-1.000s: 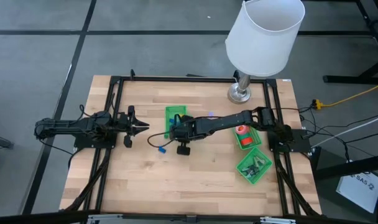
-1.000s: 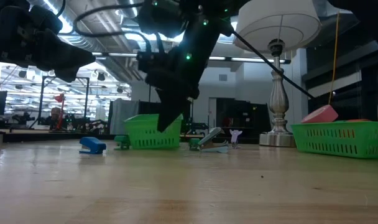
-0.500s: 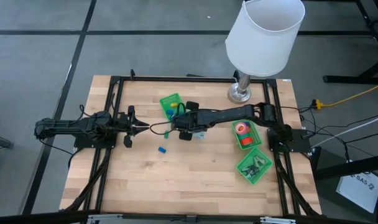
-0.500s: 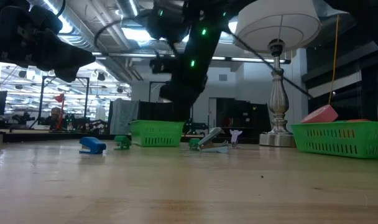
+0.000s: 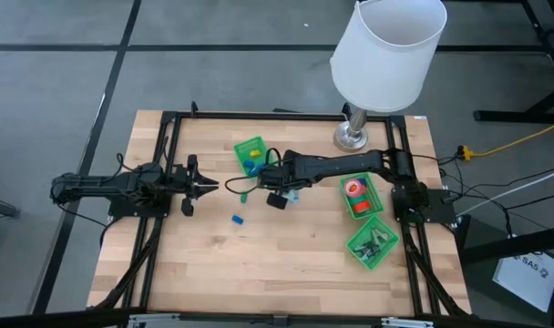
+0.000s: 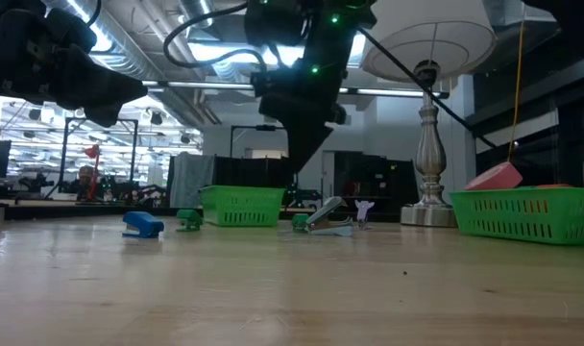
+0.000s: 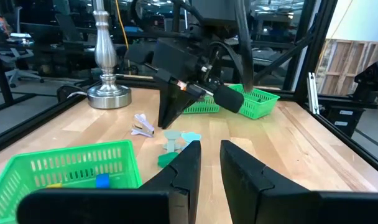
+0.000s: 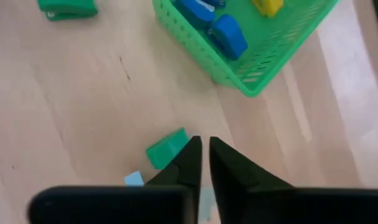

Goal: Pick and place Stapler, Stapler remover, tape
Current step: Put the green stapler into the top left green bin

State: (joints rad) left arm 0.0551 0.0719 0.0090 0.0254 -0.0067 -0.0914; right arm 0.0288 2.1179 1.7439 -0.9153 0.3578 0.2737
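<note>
My right gripper [image 5: 266, 179] hangs shut above the table's middle, holding nothing. Under it lie a small green stapler [image 8: 166, 148] and pale blue stapler removers [image 7: 176, 138]. A green basket [image 5: 251, 152] toward the far edge holds blue staplers [image 8: 227, 33] and a yellow one. A blue stapler [image 5: 236, 219] rests flat on the wood, and another green stapler [image 8: 68, 7] lies near the basket. Red and orange tape rolls [image 5: 353, 190] sit in a basket at the right. My left gripper [image 5: 211, 185] waits slightly open at the left, touching nothing.
A lamp with a white shade [image 5: 386, 50] stands on its metal base [image 5: 352, 137] at the far right. A third green basket [image 5: 373, 242] near the right edge holds dark removers. A purple remover [image 7: 141, 126] lies toward the lamp. Bare wood stretches along the near edge.
My right gripper has risen from the green basket and drawn back toward the table's right. The basket has slid and turned a little toward the far edge and now sits flat.
</note>
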